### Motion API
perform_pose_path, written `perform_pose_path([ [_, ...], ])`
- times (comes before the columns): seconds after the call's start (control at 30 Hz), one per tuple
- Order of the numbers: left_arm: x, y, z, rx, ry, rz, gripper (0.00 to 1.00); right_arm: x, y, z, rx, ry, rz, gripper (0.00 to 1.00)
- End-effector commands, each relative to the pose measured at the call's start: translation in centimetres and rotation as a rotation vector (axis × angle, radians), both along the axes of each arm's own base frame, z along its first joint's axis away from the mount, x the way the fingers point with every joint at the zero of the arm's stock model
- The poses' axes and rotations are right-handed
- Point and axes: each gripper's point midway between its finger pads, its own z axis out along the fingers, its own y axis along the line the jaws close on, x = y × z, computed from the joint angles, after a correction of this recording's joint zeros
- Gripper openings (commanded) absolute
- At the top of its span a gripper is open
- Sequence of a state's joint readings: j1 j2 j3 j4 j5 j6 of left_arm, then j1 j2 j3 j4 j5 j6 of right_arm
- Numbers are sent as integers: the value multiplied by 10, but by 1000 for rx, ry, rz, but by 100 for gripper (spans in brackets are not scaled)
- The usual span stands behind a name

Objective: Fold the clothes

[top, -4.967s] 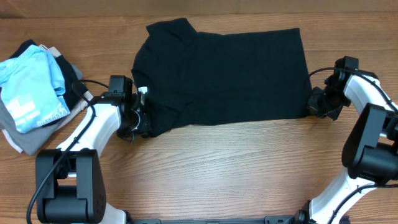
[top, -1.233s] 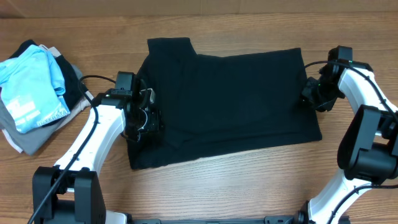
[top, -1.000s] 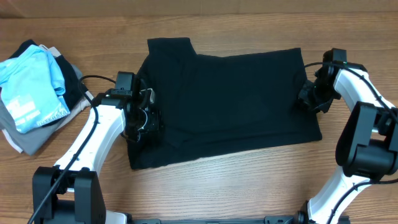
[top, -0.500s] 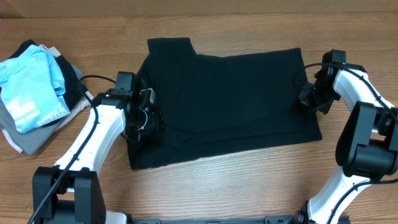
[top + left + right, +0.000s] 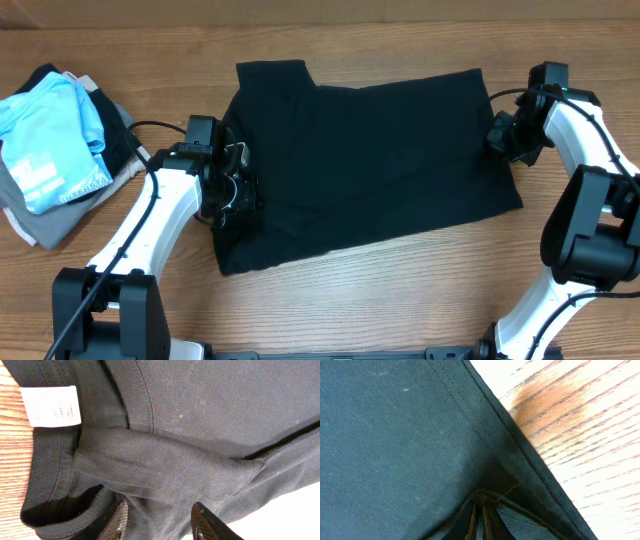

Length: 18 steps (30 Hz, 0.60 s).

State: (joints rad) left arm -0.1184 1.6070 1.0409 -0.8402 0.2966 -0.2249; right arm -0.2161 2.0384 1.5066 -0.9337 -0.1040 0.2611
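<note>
**A:** How was each gripper found to be set?

**B:** The left gripper was seen part open above the dark fabric, just beside the collar, with the white label turned up near it. The right gripper was pressed together on the cloth, with a small tuck drawn into its tips close to the stitched hem.

**A:** And where was the garment placed?

**B:** The black shirt was laid flat across the middle of the table, the collar end under the left arm and the bottom hem held by the right. One sleeve was seen sticking out at the far edge. The near edge was slanted, not squared to the table.

**A:** How much of the work was judged done?

**B:** Little, it was thought. The shirt was spread out and smoothed, but no finished fold was made out. Whether one layer had been laid over another could not be told from above. A pile of clothes, with a light blue piece on top of grey and dark ones, was left crumpled well apart on the left arm's side, so several items were judged to remain.
</note>
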Motion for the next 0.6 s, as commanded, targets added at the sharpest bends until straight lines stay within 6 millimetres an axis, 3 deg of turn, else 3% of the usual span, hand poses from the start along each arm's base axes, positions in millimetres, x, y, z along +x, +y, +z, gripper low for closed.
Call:
perform_pose_path([
  [0.0,6,-5,5,-15,-20,-24,45,5,-5,3,-9,-12,-12,41],
  [0.03,6,-5,5,-15,-22,-24,45,2,-5,2,-10,-1,-13,46],
  [0.17,9,-11,7,-45,-36,-30,45,-14,-28,0,-98,67,-53,43],
  [0.27,9,-11,7,-46,-38,-30,43,-29,-34,-2,-90,121,-69,33],
  [0.4,9,-11,6,-46,-34,-30,36,-44,-32,-9,-78,172,-64,24],
  [0.57,-2,-9,-6,-42,-2,-30,33,-72,-13,-41,4,243,-22,21],
])
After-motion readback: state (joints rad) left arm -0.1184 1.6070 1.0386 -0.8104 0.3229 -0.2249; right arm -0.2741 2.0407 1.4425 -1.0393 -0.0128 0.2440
